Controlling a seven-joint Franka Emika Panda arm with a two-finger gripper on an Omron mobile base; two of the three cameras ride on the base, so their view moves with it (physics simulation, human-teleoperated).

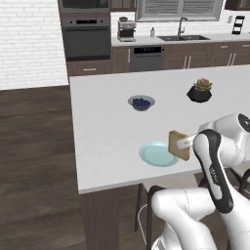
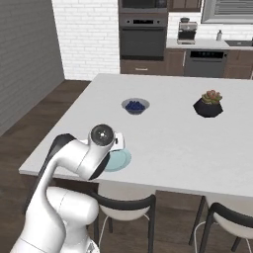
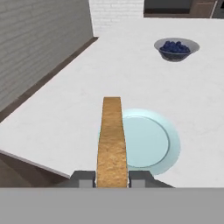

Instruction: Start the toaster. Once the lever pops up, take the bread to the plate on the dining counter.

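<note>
Golden-tan square bread slice with brown crust (image 3: 111, 140) is clamped edge-up in the hand (image 3: 112, 178) above the 9 o'clock rim of the round pale blue-green plate (image 3: 151, 142) on the white slab table (image 3: 65, 109); it should be shifted toward centre, lowered flat, then released.

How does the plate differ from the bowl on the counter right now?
The plate is flat, pale blue-green and bare; the bowl is deeper, grey and holds dark blue contents. The plate looks wider than the bowl. The plate lies near the counter edge under the held bread; the bowl sits farther in. Both are round and rest on the counter.
</note>
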